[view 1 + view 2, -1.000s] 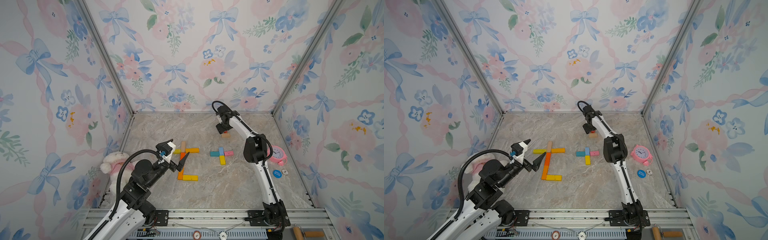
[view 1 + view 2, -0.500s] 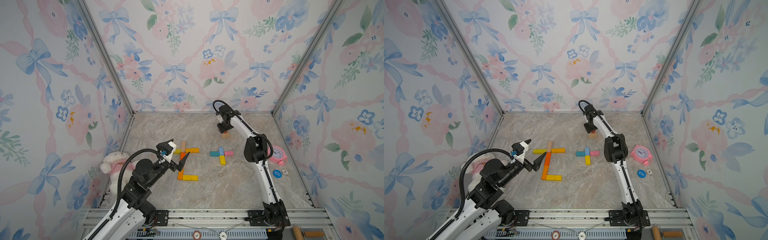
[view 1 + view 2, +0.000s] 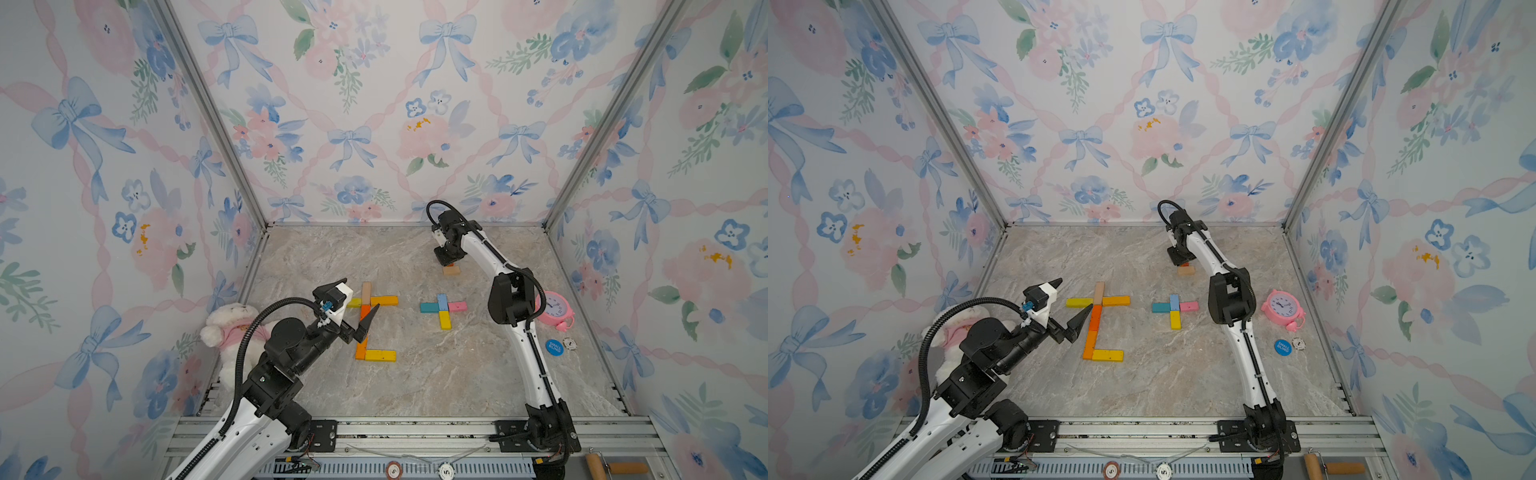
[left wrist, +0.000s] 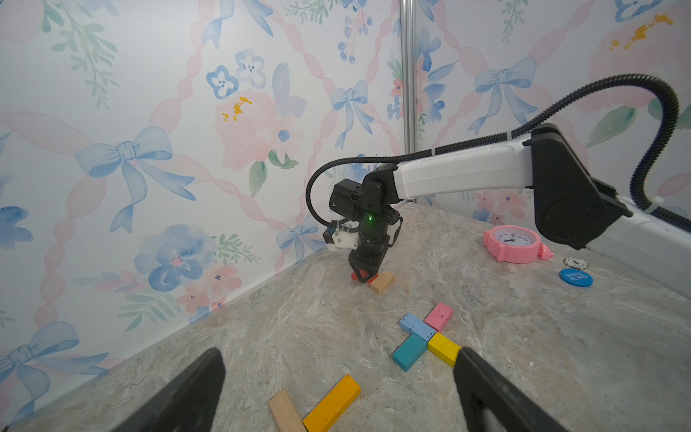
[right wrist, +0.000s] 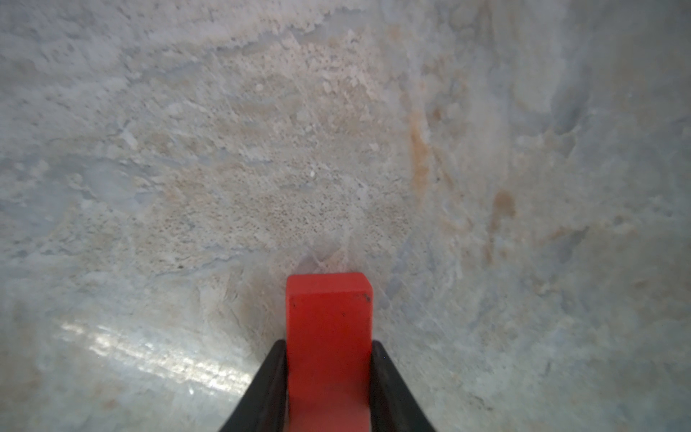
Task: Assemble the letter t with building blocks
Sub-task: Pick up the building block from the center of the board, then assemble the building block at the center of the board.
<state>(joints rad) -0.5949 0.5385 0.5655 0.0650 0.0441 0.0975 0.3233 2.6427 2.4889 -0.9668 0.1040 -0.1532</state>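
Three bow-papered walls (image 3: 374, 104) enclose a marbled floor (image 3: 415, 386), where the right gripper (image 5: 328, 346) clamps a red block (image 5: 329, 318) near the back, just beside a peach block (image 3: 451, 270), and the left gripper (image 4: 338, 353) gapes wide.

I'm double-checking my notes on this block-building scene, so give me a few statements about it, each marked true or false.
1. The right hand grips a red block. True.
2. The left hand is shut on an orange block. False: it is open and holds nothing.
3. A peach block lies next to the red block. True.
4. The pink clock sits inside the small cross of blocks. False: it lies apart from the cross, with the right arm between them in a top view.
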